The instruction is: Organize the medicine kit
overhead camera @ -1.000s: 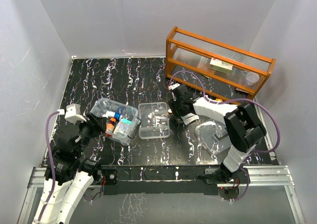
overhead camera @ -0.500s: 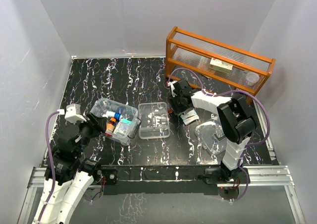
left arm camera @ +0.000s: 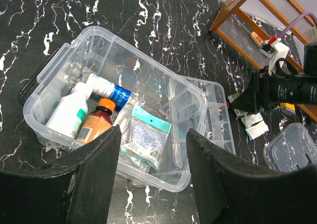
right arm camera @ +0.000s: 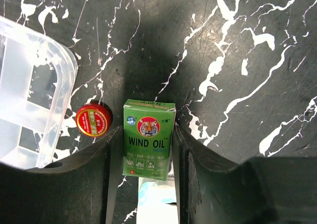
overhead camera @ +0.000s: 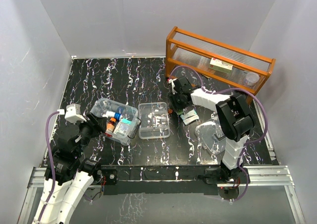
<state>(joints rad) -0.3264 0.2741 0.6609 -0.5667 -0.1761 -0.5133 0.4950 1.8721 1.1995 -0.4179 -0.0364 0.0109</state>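
Medicine kit box, left-centre on table, bottles inside; divided tray just beside its right, lid well apart rightward. Left gripper above box, jaws parted, empty. Right gripper pressed against both sides of green Wind Oil carton.

Plain pale grey walls enclose a black, white-veined surface; an orange wooden rack stands just beyond the right pincer.
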